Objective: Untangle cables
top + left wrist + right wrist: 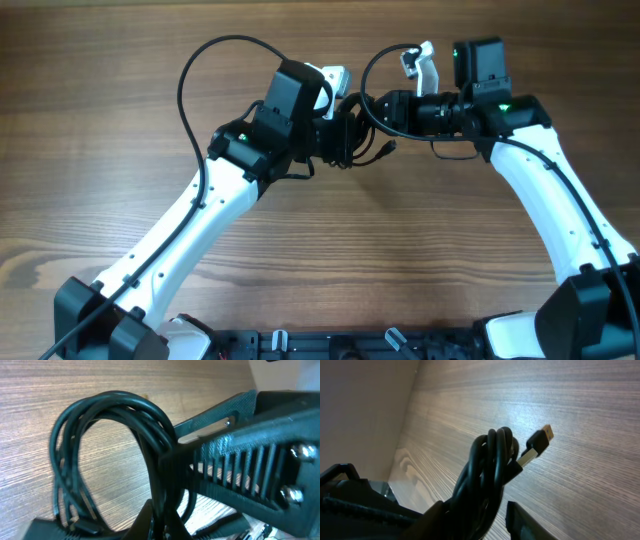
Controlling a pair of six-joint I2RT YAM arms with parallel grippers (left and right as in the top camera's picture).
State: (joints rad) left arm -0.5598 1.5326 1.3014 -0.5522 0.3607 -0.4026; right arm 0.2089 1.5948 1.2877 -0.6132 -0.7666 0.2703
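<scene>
The cables (347,135) are a bundle of thin black cords, held above the wooden table between my two grippers. In the left wrist view the bundle's loops (115,405) arch over the wood, and my left gripper (162,522) is shut on several strands at the bottom; from overhead it (333,130) sits at the bundle's left side. My right gripper (475,510) is open around the twisted bundle (492,455), which rests against one finger with a gap to the other. A silvery-tipped plug (540,441) sticks out to the right; it also shows overhead (386,152).
The wooden table (120,120) spreads all round. Thick black wires (372,65) fixed to the arms loop above the left arm (200,70) and near the right wrist. The right gripper's body (250,455) fills the right of the left wrist view.
</scene>
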